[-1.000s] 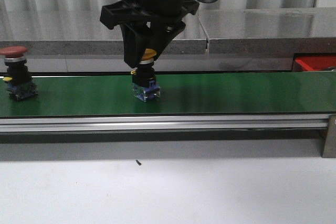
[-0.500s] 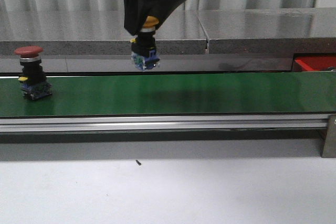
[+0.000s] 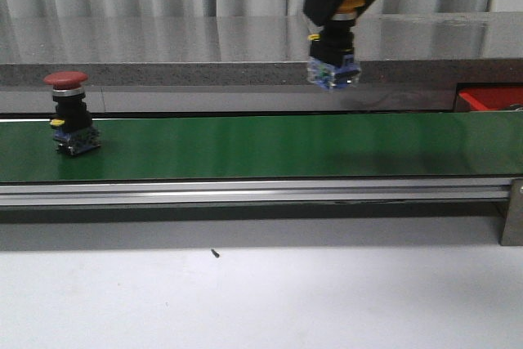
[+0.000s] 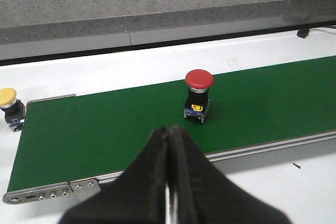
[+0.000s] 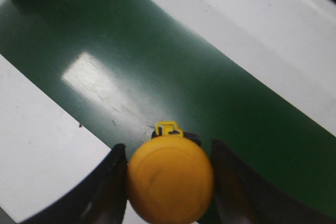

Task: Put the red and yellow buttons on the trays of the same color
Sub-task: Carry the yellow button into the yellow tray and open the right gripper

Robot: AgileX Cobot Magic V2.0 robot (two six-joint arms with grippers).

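The right tool (image 3: 337,18) is clamped on a yellow button (image 3: 333,53), holding it in the air above the green belt (image 3: 245,145), clear of it, toward the belt's right half in the front view. The button hangs upright, its yellow cap up between the dark fingers (image 5: 105,187) and its black body and blue base below. From the right wrist, the round cap (image 5: 170,178) fills the gap between the two fingers, which press on it from either side, and the belt (image 5: 157,66) runs slantwise underneath with white surface (image 5: 31,145) on both sides. The left tool (image 4: 169,182) is clenched on nothing, its two fingers pressed together in the left wrist view, and it hangs over the near edge of the belt (image 4: 105,129). Beyond it a red button (image 4: 199,95) stands upright on the belt; in the front view this button (image 3: 70,112) is near the belt's left end. A second yellow button (image 4: 10,107) stands just off the belt's end on the white surface (image 4: 131,66). At the far right of the front view, behind the belt, a corner of a red tray (image 3: 490,99) shows, well apart from the held button. A small dark speck (image 3: 215,253) lies on the near surface.
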